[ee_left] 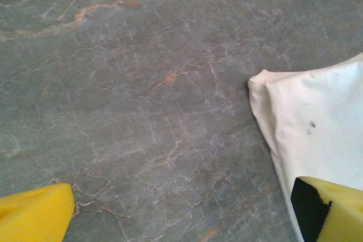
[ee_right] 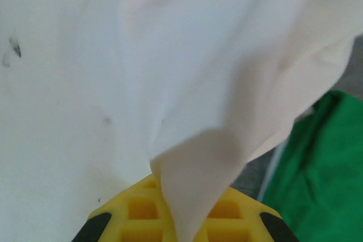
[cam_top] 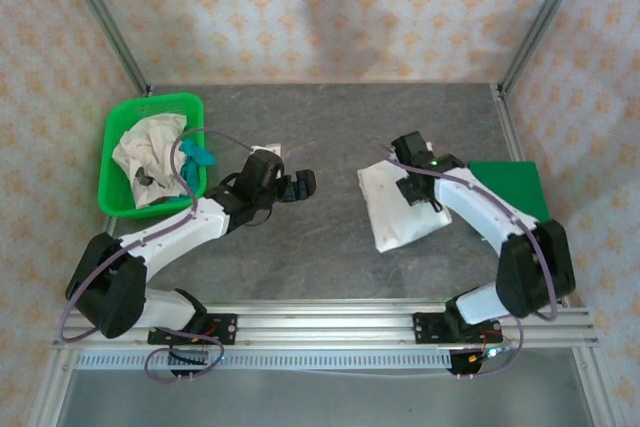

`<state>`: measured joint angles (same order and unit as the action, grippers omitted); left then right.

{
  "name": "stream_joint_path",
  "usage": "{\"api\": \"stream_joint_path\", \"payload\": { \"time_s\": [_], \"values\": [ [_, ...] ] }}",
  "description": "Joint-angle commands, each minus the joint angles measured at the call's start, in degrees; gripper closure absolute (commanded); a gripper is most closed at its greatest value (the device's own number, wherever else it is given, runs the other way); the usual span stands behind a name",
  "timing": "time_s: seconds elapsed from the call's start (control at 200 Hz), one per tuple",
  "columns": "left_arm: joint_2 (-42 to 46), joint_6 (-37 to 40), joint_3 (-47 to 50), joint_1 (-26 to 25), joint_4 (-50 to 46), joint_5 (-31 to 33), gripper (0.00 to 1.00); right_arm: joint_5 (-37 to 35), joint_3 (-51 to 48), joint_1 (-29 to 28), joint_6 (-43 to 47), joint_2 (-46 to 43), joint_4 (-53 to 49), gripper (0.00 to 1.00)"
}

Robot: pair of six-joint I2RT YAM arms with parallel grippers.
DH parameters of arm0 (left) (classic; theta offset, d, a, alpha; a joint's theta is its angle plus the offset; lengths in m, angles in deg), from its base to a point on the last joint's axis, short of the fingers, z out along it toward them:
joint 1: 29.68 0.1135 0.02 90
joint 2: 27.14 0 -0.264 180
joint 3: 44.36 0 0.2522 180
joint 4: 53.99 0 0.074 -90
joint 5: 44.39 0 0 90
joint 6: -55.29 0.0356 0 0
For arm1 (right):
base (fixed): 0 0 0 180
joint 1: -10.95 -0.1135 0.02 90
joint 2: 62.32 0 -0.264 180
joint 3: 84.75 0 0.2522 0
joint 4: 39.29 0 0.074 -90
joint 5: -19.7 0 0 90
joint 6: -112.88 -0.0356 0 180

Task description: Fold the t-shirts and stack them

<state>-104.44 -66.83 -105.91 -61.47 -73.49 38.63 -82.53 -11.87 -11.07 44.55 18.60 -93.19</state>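
On the desk, the basket upper left holds loose shirts; the folded green shirt lies just right of the folded cream shirt, mid-right, long axis near vertical in frame; right fingers clamp the cream shirt's edge, likely to carry it rightward; left fingers apart, left of it; no writing legible.

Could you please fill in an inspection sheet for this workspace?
Surface: grey marbled table.
Job's things: folded cream shirt right of centre; crumpled cream shirts and a teal shirt in the green basket.
Also for the job: folded green shirt at the right edge.
Grippers: left gripper open above the table; right gripper shut on the folded cream shirt's fabric.
Cables: purple cable looping along the left arm.
Surroundings: patterned wall, metal frame posts.
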Motion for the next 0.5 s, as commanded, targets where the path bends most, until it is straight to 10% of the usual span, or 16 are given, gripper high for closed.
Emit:
{"api": "stream_joint_path", "payload": {
  "time_s": [0.0, 0.495],
  "values": [
    [1.19, 5.01, -1.11, -0.11, -1.39, 1.23, 0.0, -7.66, -1.26, 3.65, 6.54, -4.19, -2.25, 1.0],
    [0.65, 13.83, 2.42, -8.46, 11.67, -2.81, 0.0, -11.59, 0.77, 16.04, 20.73, -10.07, 3.22, 1.0]
  ]
}}
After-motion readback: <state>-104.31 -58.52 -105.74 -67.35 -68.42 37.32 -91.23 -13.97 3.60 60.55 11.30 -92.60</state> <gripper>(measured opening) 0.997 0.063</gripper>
